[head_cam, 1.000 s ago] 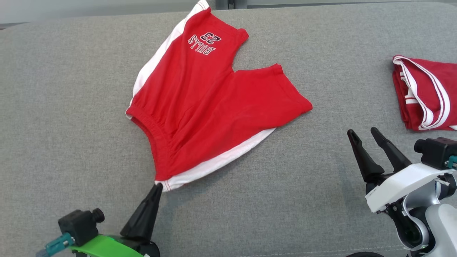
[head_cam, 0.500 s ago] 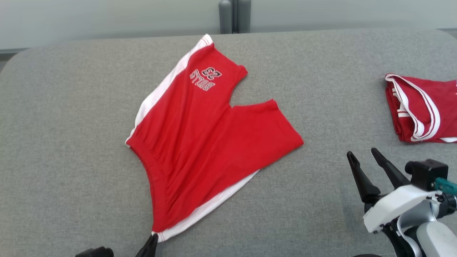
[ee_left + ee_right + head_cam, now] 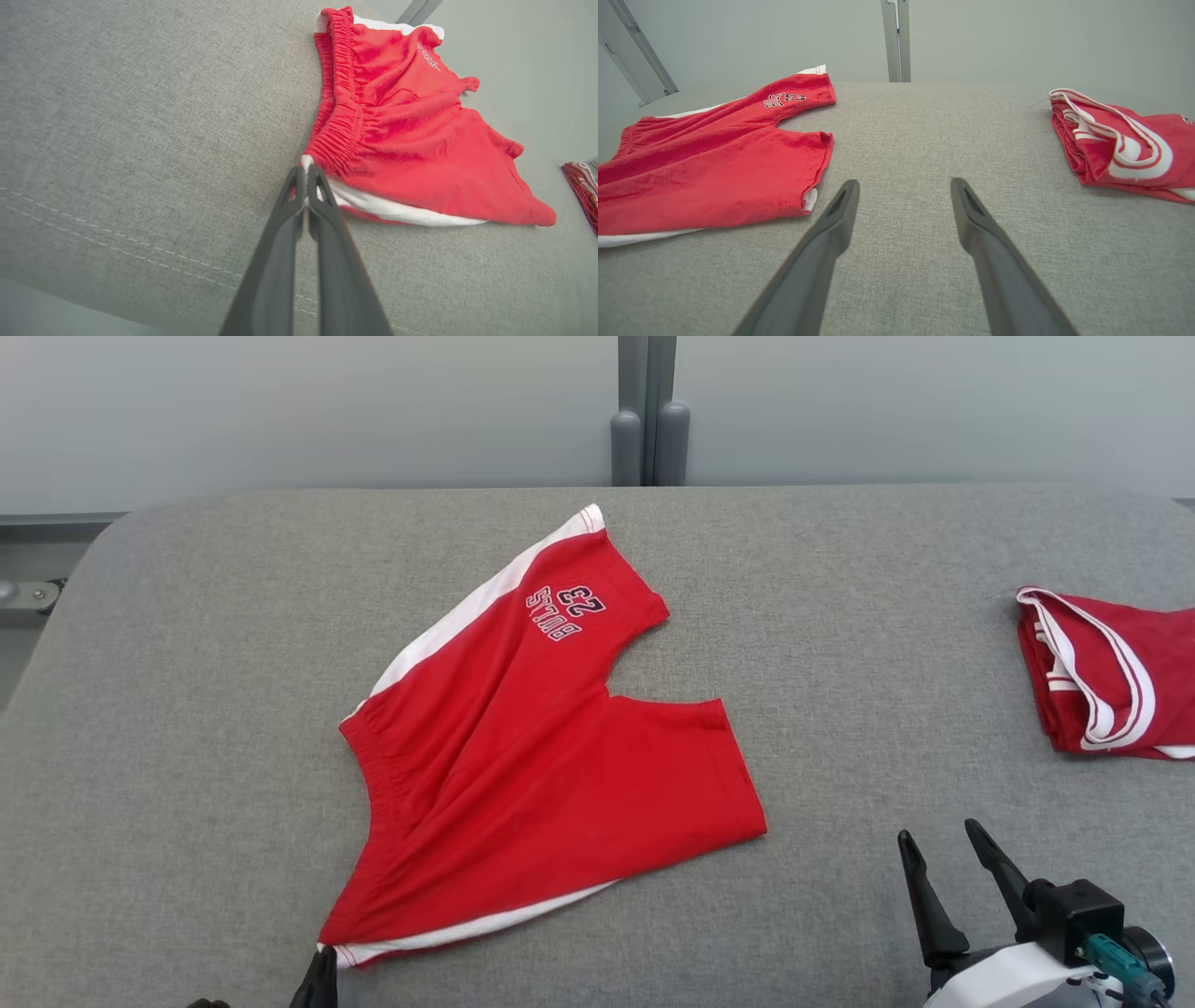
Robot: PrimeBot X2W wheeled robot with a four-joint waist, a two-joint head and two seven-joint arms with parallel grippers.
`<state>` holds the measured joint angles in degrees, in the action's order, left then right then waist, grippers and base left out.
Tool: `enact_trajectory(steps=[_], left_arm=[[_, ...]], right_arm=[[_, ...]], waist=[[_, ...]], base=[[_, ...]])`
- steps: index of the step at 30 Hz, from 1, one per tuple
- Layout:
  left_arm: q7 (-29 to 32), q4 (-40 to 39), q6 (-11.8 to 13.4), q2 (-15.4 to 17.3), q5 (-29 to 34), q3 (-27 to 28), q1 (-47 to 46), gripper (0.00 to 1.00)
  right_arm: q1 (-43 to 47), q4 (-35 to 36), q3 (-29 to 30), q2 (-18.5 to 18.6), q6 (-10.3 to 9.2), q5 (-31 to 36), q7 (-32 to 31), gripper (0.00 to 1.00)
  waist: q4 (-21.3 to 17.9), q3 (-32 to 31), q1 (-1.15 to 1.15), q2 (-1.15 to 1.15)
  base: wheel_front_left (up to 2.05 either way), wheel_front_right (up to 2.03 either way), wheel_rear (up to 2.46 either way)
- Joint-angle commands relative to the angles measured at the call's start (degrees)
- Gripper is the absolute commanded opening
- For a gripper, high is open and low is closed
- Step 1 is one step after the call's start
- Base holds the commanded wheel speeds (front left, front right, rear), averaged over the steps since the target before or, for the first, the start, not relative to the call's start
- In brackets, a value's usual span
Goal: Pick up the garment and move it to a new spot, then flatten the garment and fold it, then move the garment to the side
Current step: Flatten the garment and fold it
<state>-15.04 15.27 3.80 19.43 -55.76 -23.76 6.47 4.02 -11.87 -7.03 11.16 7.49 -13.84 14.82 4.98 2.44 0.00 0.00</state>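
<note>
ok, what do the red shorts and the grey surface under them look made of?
Red shorts: soft matte knit, likely cotton jersey; loose wrinkles, gathered elastic-looking waistband. Grey surface: coarse matte woven upholstery cloth; flecked weave and stitched seam lines show in the left wrist view.

Folded red-white garment (image 3: 1094, 683) at right on grey cushion (image 3: 187, 709); wall post (image 3: 644, 434) behind.

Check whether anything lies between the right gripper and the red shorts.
Nothing visible does. Bare grey surface separates the right gripper from the red shorts; the folded red garment lies to the gripper's other side.
</note>
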Motion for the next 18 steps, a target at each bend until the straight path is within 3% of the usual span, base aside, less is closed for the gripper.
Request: enact_trajectory(steps=[1,9,18], left_arm=[[-0.12,0.08,-0.45,-0.26,0.98,0.58,0.27,0.0],[-0.13,2.16,-3.82,-4.15,6.01,5.01,-2.25,0.0],[-0.13,6.41,-7.93,-8.31,10.23,2.41,-8.67,0.0]], right_arm=[[0.24,0.25,0.33,-0.28,-0.02,0.32,0.45,1.0],[1.47,1.21,0.53,-3.94,-0.02,2.64,0.4,1.0],[0.13,0.72,-1.39,-4.73,-0.02,2.29,0.41,1.0]], waist=[[0.36,-0.44,0.0,0.0],[0.54,-1.43,0.0,0.0],[-0.43,-1.13,0.0,0.0]], base=[[0.0,0.0,0.0],[0.0,0.0,0.0],[0.0,0.0,0.0]])
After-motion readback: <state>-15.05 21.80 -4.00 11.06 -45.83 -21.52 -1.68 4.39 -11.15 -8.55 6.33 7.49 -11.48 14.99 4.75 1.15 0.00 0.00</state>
